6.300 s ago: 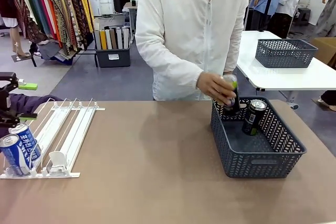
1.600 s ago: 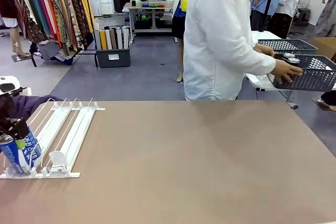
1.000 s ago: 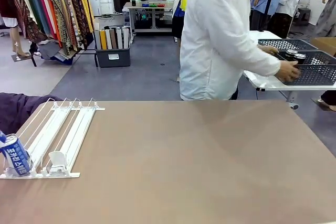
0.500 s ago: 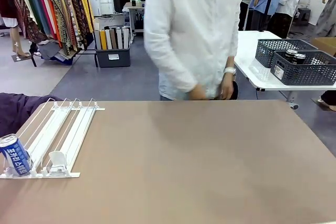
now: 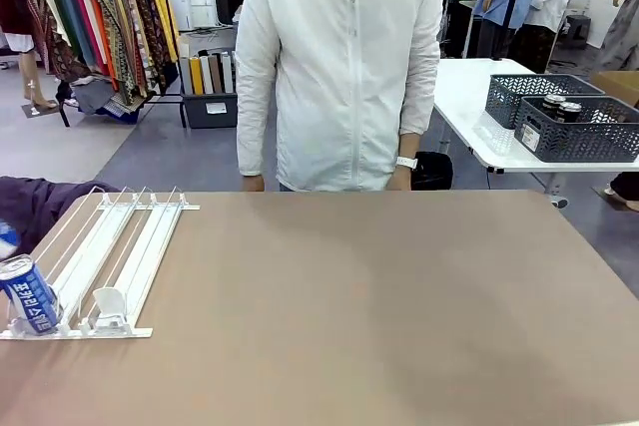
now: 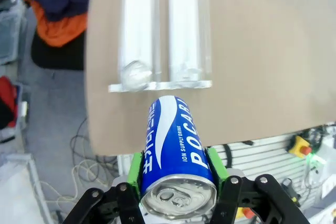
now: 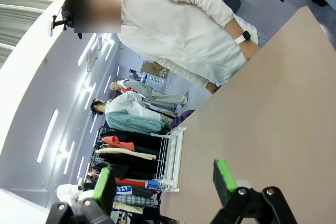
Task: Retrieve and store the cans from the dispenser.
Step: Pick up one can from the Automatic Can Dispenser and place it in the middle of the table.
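Left pincer point(image 6: 177, 167) clamps a blue-and-white can point(image 6: 176, 140), the dispenser point(image 6: 189, 30) at twelve o'clock beyond it on the worktop point(image 6: 262, 51); right pincer point(image 7: 165, 179) stands apart, empty.

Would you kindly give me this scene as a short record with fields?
left claw: shut on a blue can, held clear of the dispenser
right claw: open, empty
dispenser: second blue can at its near end, other lanes bare
basket: on the side table, two black cans inside
person: standing at the far side, arms down
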You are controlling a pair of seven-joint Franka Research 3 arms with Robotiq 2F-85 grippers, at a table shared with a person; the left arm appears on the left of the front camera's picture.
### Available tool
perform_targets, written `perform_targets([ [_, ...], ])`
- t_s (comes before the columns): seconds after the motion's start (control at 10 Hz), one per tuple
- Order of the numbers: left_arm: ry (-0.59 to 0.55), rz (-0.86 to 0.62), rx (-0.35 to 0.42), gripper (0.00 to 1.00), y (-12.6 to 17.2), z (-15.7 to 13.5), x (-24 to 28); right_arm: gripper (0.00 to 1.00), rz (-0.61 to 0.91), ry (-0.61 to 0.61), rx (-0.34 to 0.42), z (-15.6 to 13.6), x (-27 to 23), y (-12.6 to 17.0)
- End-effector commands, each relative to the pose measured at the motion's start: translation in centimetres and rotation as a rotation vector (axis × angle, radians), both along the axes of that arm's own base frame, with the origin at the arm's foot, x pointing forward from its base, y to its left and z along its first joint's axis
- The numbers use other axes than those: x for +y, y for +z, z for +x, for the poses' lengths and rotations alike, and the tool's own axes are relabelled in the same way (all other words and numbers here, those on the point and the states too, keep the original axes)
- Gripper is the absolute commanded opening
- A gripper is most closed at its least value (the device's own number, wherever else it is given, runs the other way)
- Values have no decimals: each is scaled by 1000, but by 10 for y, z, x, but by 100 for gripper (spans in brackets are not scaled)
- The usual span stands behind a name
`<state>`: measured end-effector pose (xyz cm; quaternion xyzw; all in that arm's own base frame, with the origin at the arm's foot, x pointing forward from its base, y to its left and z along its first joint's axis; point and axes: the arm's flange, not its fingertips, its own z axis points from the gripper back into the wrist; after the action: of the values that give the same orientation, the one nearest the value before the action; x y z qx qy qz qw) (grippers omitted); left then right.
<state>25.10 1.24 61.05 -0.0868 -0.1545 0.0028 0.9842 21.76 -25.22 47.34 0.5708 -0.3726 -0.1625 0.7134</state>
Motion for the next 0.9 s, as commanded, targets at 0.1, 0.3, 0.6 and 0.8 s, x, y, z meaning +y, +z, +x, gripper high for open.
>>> perform_targets([
  [0.1, -154, -9, -29, 0, 20, 57, -136, 100, 18, -10, -27, 1, 0, 3],
  [0.3, -213, -25, 7, 0, -6, 108, -259, 100, 18, -10, -27, 1, 0, 3],
  [0.6, -393, 71, 72, 0, -80, 141, -397, 100, 18, -10, -27, 1, 0, 3],
  [0.8, -567, 181, 185, 0, -138, 155, -444, 100, 18, -10, -27, 1, 0, 3],
])
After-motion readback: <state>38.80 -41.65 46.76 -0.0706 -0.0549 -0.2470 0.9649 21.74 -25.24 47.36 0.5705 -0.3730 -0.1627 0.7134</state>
